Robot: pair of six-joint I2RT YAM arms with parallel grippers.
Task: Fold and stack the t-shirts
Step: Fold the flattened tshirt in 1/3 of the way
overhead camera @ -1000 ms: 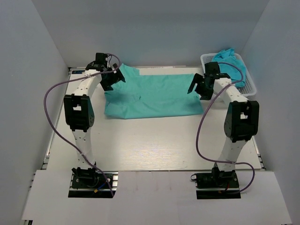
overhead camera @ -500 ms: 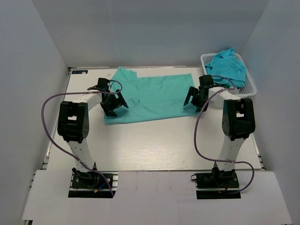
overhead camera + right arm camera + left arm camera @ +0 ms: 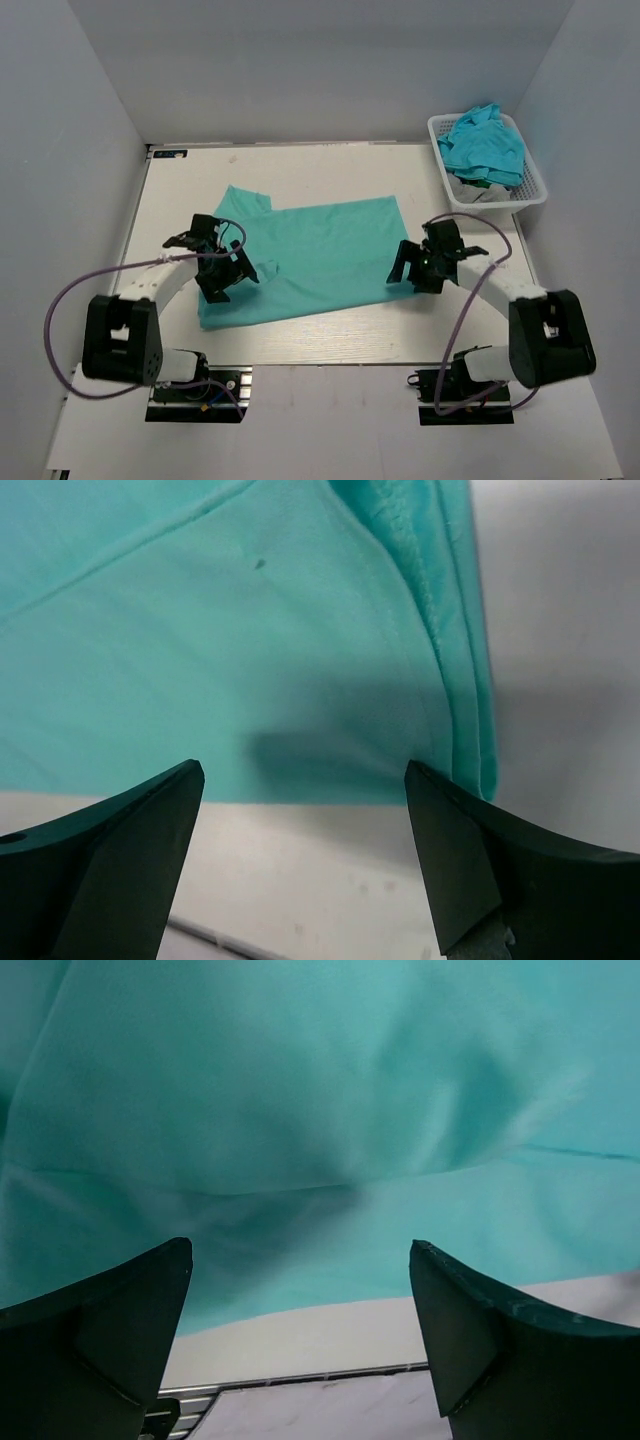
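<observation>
- Between the wide-open jaws of the left gripper (image 3: 232,278) lies the near-left part of the t-shirt (image 3: 320,250); its two dark fingers (image 3: 100,1330) stand far apart and hold nothing
- Between the jaws of the right gripper (image 3: 415,275), which are also spread wide and hold nothing, lies the near-right corner of the same t-shirt
- Both grippers sit low at the two ends of the near edge. I think this is because the t-shirt is much wider than one gripper, so each arm has to pinch its own side to lift the cloth evenly
- Under both sets of jaws the t-shirt is spread out on the white table (image 3: 330,325), a little crooked, with one sleeve (image 3: 240,200) poking out beyond the left jaws
- Ahead of the left jaws the cloth is thin, soft and teal, with a gentle bump and a few wrinkles
- Ahead of the right jaws it is smooth, and the hem (image 3: 455,620) by the right-hand finger looks thicker, with tiny stitches along it
- Far beyond the right jaws sits a white basket (image 3: 540,190) full of holes, with bunched shirts (image 3: 485,145) piled inside, likely waiting for their turn
- No stack is on the table yet, so I think most of the job is left to do
</observation>
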